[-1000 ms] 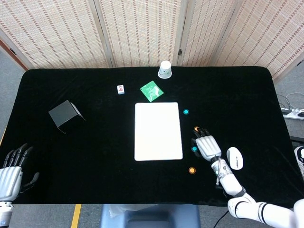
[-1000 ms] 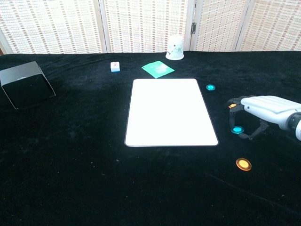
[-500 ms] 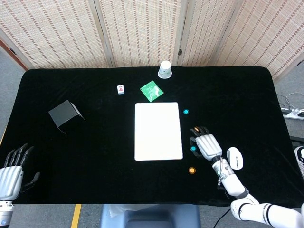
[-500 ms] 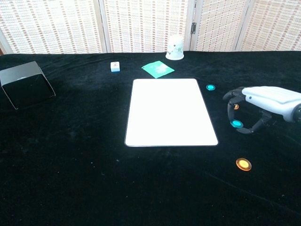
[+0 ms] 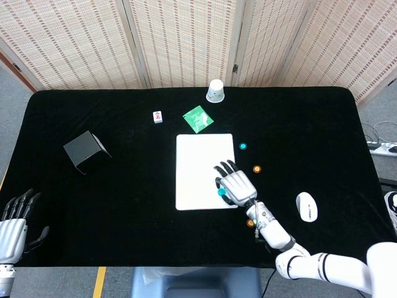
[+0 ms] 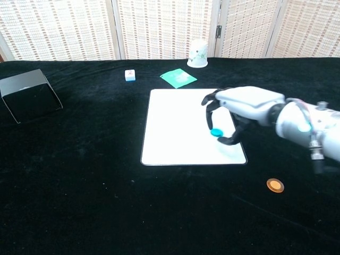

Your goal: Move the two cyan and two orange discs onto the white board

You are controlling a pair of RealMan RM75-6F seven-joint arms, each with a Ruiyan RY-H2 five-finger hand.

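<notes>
My right hand (image 5: 236,184) (image 6: 241,104) hovers over the right lower part of the white board (image 5: 197,158) (image 6: 172,125). It pinches a cyan disc (image 5: 221,192) (image 6: 216,133) between thumb and fingers, just above the board. The second cyan disc (image 5: 242,146) lies on the black cloth right of the board; the chest view hides it behind the hand. One orange disc (image 5: 257,168) lies further right. The other orange disc (image 5: 250,222) (image 6: 274,185) lies near the front, beside my forearm. My left hand (image 5: 13,225) hovers over the table's front left corner, fingers apart and holding nothing.
Behind the board are a white cup (image 5: 215,90) (image 6: 198,53), a green packet (image 5: 198,118) (image 6: 178,77) and a small tile (image 5: 157,117) (image 6: 129,75). A black box (image 5: 85,151) (image 6: 29,94) stands at the left. A white mouse (image 5: 306,206) lies at the right.
My right hand has lifted the cyan disc off the cloth and carried it left, from beside the board to above its right lower part. The left hand has stayed put.
</notes>
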